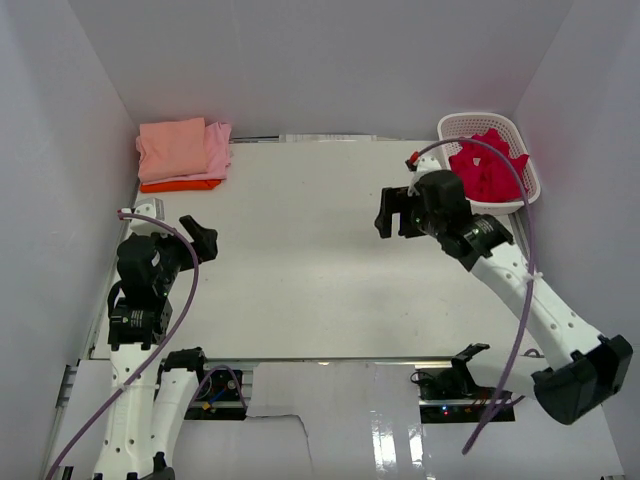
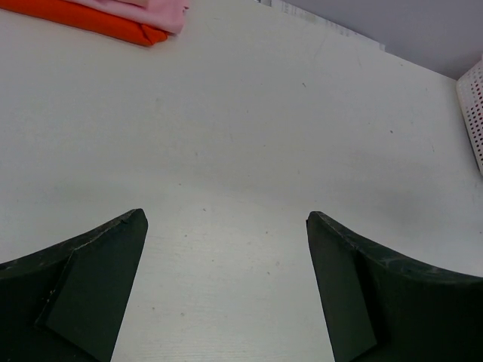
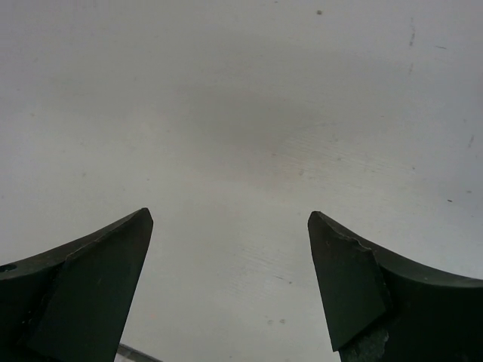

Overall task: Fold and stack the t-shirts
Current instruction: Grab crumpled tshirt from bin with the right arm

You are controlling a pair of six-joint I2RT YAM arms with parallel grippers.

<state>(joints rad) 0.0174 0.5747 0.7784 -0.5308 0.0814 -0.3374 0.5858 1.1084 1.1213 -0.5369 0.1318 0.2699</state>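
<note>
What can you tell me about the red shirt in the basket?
The red shirt looks like soft, plain crimson cloth. It is not folded: it sits crumpled in a loose heap with bumpy wrinkles. It lies inside the white lattice basket at the far right corner of the table and fills most of it. Only the basket touches it.

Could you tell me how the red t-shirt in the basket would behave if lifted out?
Probably floppy: the red t-shirt lies bunched in peaks, so it should drape and unfurl. It fills the basket to its rim, so it may snag and drag that light-looking basket.
</note>
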